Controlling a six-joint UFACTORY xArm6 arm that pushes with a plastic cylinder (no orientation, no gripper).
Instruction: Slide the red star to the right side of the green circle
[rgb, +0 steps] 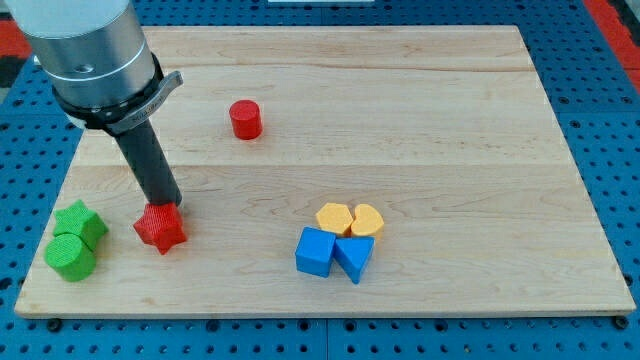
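The red star (160, 229) lies near the view's lower left on the wooden board (420, 120). The green circle (70, 257) lies to its left, at the board's lower-left corner, with a green star-like block (80, 222) touching it just above. My tip (166, 205) stands at the red star's upper edge, touching or nearly touching it. The rod slants up to the view's upper left.
A red cylinder (245, 119) stands above the middle left. A cluster at lower centre holds an orange hexagon-like block (333, 217), an orange heart-like block (367, 220), a blue cube (315, 251) and a blue triangle (354, 257).
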